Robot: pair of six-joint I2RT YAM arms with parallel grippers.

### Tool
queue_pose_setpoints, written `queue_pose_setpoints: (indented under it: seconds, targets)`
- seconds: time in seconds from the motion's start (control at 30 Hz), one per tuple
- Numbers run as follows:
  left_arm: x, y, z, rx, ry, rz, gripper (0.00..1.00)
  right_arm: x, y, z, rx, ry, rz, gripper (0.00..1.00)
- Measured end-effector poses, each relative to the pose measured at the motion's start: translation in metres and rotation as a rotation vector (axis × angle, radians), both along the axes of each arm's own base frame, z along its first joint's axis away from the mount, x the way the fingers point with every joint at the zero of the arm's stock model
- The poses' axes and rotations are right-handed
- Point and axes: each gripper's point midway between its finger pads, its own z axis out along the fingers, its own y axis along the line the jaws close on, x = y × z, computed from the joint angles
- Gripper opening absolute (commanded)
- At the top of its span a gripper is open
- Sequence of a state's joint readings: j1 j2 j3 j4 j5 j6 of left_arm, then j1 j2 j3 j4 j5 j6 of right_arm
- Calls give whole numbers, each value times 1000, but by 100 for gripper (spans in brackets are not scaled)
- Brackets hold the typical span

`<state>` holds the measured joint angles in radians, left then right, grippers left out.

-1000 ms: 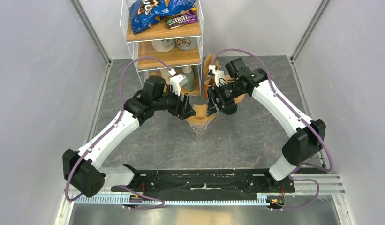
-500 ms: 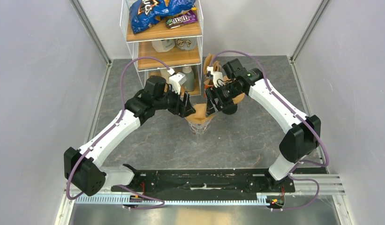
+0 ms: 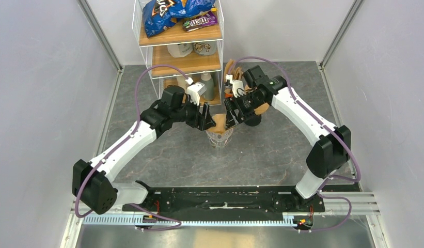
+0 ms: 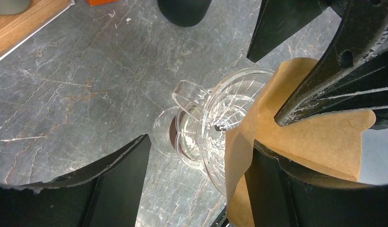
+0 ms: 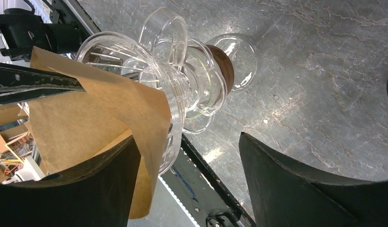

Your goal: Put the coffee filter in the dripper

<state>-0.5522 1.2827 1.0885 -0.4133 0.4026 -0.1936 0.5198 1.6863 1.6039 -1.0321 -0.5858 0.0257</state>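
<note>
The clear glass dripper [image 3: 219, 138] stands mid-table on a glass base. The brown paper coffee filter [image 3: 220, 123] sits at its mouth, partly draped over the rim [image 4: 239, 156]. My left gripper [image 3: 205, 118] is open; one finger [image 4: 281, 189] rests against the filter and the other [image 4: 107, 184] is beside the dripper [image 4: 220, 113]. Opposite it, my right gripper [image 3: 232, 115] is also open, one finger [image 5: 83, 189] inside the filter [image 5: 88, 118] and the other [image 5: 300, 184] clear of the dripper [image 5: 154, 66]. Neither gripper is closed on the paper.
A wire shelf unit [image 3: 181, 36] with snack bags and bottles stands at the back. A holder of brown filters [image 3: 231, 70] is behind the right gripper. A black cup [image 4: 185, 9] is close by. The arms' black base rail [image 3: 225, 199] runs along the near edge.
The right arm has shifted slightly left toward the dripper. Less of the filter shows from above. Both grippers stay open.
</note>
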Motion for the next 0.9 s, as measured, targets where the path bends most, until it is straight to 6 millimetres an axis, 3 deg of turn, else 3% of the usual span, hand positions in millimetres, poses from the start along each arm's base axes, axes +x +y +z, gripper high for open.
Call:
queue_pose_setpoints:
  seconds: [0.5,0.73,0.83,0.9]
  targets:
    - [-11,-8,-5,12,3,-33,83,-2,7,1,-25,-39,21,85]
    - [-12,7,26,-31,-54,-28,87,2,5,27,2,-112,49,86]
    - [-14,24,50,-71,-96,-3,73,-1,-2,38,9,-127,42,82]
    - [-14,34,63,-85,-115,18,57,-1,-12,48,11,-137,21,77]
